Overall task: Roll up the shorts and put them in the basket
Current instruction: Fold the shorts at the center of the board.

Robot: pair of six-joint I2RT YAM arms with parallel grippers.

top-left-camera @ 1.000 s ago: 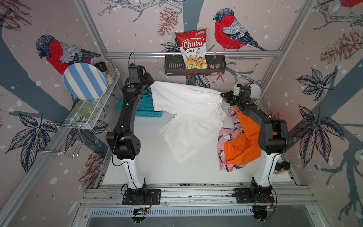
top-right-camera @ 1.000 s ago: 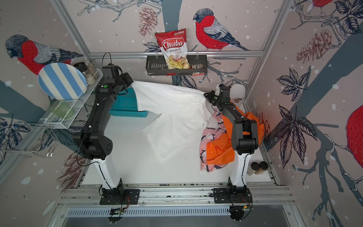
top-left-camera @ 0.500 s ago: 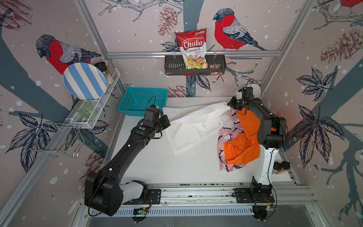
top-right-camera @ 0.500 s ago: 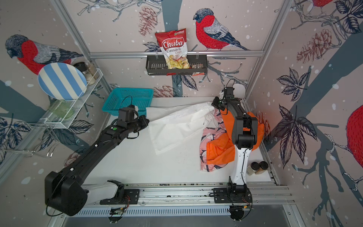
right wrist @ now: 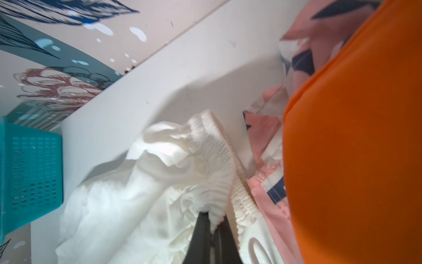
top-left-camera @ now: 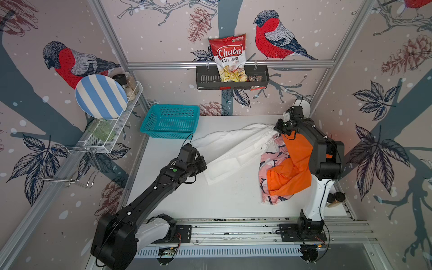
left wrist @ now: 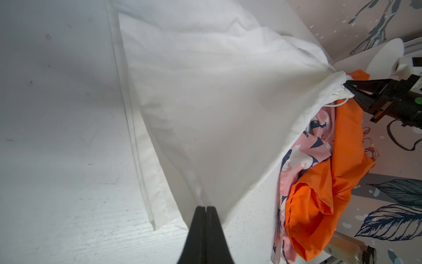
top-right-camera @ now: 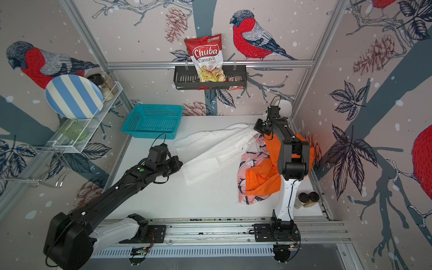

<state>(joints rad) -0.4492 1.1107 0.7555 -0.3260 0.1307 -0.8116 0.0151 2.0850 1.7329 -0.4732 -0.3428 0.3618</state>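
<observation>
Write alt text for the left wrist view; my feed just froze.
The left gripper, shut, pinches an edge of the white shorts, which stretch across to the right gripper clamped on their gathered waistband. Beside them, the orange shorts lie heaped over the pink patterned shorts on the white table.

Walls: pale pink wallpaper (top-left-camera: 163, 28) on three sides, printed with red-breasted birds (top-left-camera: 275, 37), pine cones and dark leaves.
Frame: silver metal bars (top-left-camera: 163, 65) in the corners and across the back wall.
Table: white table (top-left-camera: 222, 201), lightly speckled.
Back shelf: black slotted shelf (top-left-camera: 205, 79) hung from the bar, holding a red chips bag (top-left-camera: 230, 58).
Side rack: white wire rack (top-left-camera: 117, 131) with a blue-and-white striped plate (top-left-camera: 100, 97).
Basket: teal basket (top-left-camera: 171, 120) at the table's far edge.
Light: even, with soft shadows.
</observation>
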